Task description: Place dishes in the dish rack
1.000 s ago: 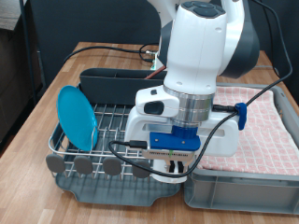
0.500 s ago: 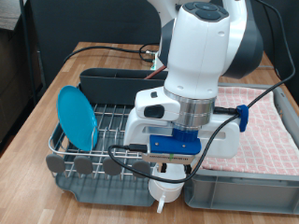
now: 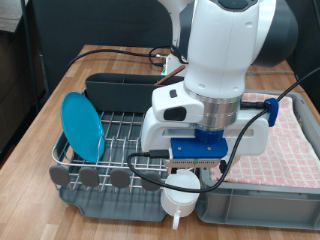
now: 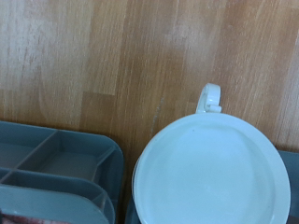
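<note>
Lifting: arm sits higher than before | white cup [image 3: 181, 192] stands on rack's edge beneath end effector | grip state: open

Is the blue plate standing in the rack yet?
Yes: the blue plate stands on edge in the dish rack, leaning a little.

1 plate [image 3: 81, 124], 1 cup [image 3: 181, 195], 1 rack [image 3: 120, 140]

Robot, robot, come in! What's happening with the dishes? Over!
Pincer low by rack's near edge, white cup under it. Blue plate standing in dish rack. Nothing blocking.
</note>
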{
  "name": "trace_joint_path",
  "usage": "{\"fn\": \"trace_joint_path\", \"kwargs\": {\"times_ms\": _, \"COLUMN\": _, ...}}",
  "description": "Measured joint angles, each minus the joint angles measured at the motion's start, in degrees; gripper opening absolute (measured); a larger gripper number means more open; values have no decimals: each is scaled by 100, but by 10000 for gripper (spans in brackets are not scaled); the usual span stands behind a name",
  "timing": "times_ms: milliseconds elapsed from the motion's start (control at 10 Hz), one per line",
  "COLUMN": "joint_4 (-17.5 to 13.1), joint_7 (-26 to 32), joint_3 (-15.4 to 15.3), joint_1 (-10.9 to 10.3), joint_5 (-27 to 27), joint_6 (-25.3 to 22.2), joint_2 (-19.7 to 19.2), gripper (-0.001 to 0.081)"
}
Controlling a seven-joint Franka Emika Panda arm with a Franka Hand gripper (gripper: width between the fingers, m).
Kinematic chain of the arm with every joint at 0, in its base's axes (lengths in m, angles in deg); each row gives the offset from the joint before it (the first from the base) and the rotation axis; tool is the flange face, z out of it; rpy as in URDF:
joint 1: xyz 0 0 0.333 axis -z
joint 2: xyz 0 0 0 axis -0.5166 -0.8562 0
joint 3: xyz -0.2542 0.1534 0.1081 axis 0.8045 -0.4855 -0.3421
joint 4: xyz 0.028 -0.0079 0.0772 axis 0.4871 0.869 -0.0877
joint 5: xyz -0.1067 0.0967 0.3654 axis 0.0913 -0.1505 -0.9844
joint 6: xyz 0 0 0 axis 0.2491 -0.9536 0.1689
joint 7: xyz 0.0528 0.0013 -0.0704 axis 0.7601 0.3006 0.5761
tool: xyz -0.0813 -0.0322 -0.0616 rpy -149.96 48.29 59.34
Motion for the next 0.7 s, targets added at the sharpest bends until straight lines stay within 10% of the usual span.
{"fn": "trace_joint_path", "kwargs": {"times_ms": 700, "joint_4": -225, "joint_7": -277, "joint_3": 66, "joint_1": -216, "joint_5": 260, "joint_6": -654, "joint_2": 402, "gripper": 802}}
